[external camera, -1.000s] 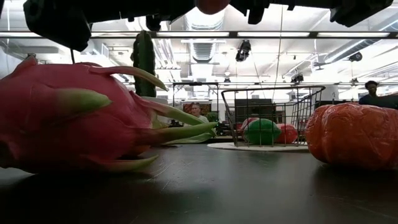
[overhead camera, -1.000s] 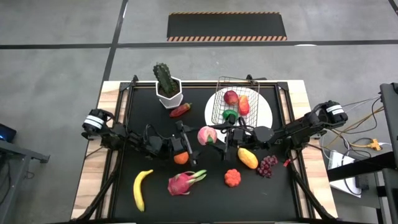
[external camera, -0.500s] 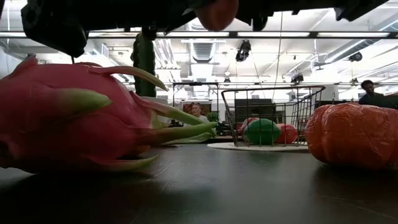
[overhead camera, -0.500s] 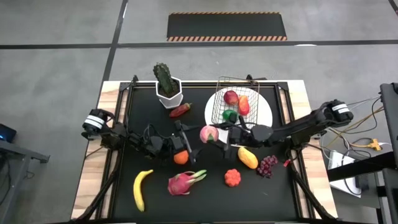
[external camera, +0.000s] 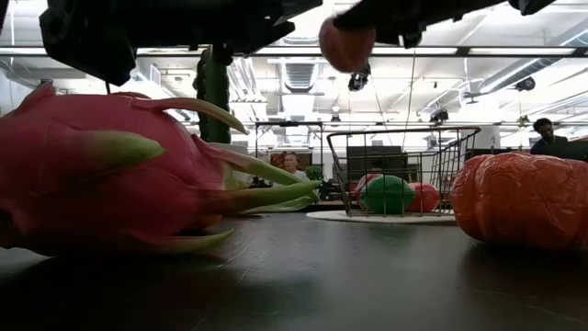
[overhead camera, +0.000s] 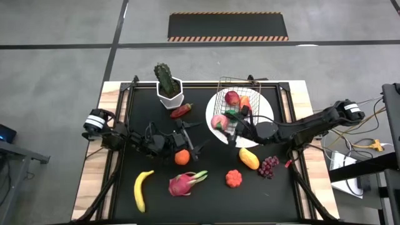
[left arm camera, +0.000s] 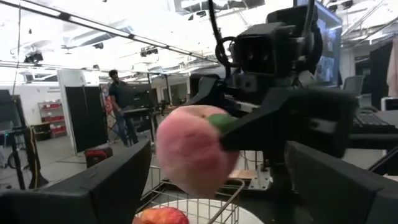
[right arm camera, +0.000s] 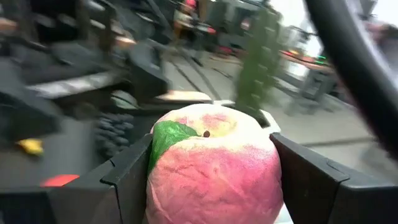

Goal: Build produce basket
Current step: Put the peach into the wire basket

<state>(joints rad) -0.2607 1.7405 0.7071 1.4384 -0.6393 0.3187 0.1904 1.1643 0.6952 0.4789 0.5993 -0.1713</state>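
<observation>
Gripping a peach, the right gripper is held at the basket; the left gripper is open; six fruits are left.

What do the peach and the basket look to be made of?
Peach: probably foam or soft plastic, matte; its surface looks finely speckled and dull with a painted green leaf, held between the right end effector fingers. Basket: thin metal wire, silvery with a slight sheen; the open grid lets the fruit inside show through.
</observation>
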